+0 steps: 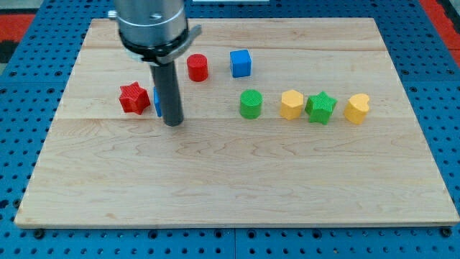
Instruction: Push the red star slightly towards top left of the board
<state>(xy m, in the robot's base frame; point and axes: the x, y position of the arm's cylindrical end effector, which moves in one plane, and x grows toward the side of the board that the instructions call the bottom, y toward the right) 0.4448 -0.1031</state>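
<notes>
The red star (132, 98) lies on the wooden board (237, 180) at the view's left. My tip (172, 122) rests on the board just to the star's lower right, about a block's width away. A blue block (156, 101) sits between the star and the rod, mostly hidden behind the rod, so its shape cannot be made out.
A red cylinder (198, 67) and a blue cube (241, 63) stand toward the view's top. A green cylinder (251, 104), a yellow block (291, 104), a green star (320, 108) and another yellow block (356, 108) form a row to the right.
</notes>
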